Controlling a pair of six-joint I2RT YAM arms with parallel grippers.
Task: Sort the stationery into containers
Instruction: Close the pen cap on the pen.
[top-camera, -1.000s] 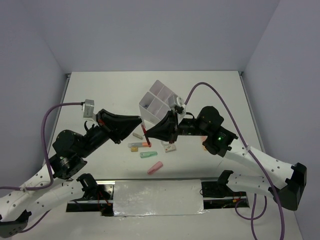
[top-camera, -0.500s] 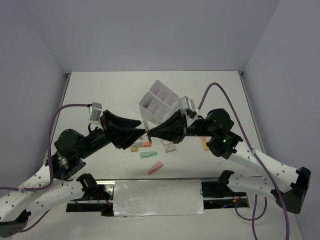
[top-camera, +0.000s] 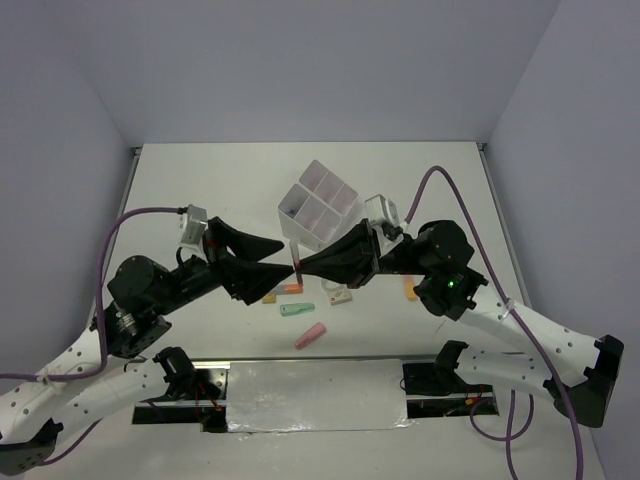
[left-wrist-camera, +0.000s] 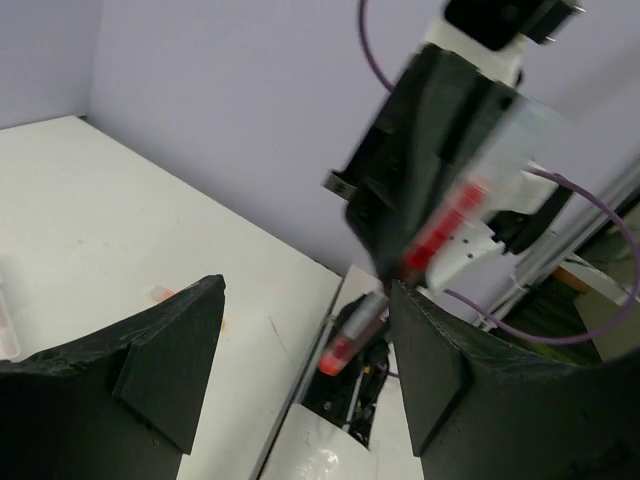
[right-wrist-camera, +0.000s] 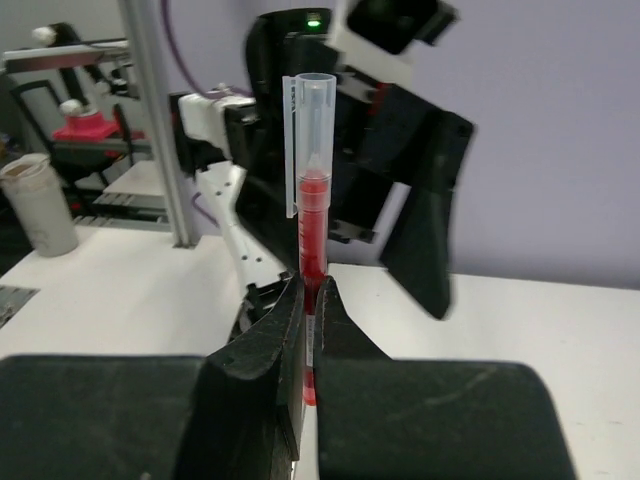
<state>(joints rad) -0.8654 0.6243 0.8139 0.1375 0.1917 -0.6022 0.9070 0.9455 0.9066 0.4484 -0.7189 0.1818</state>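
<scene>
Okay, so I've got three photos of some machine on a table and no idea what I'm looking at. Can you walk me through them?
These are two white robot arms bolted to a table, each ending in a black two-finger gripper. The wide picture looks down from above. The other two come from small cameras on the wrists, so each shows its own fingers. On the table stands a white divided box, and near it lie a green marker, a pink marker and an orange marker. The right gripper is clamped on a red pen. The left gripper faces it with its jaws apart, holding nothing.
</scene>
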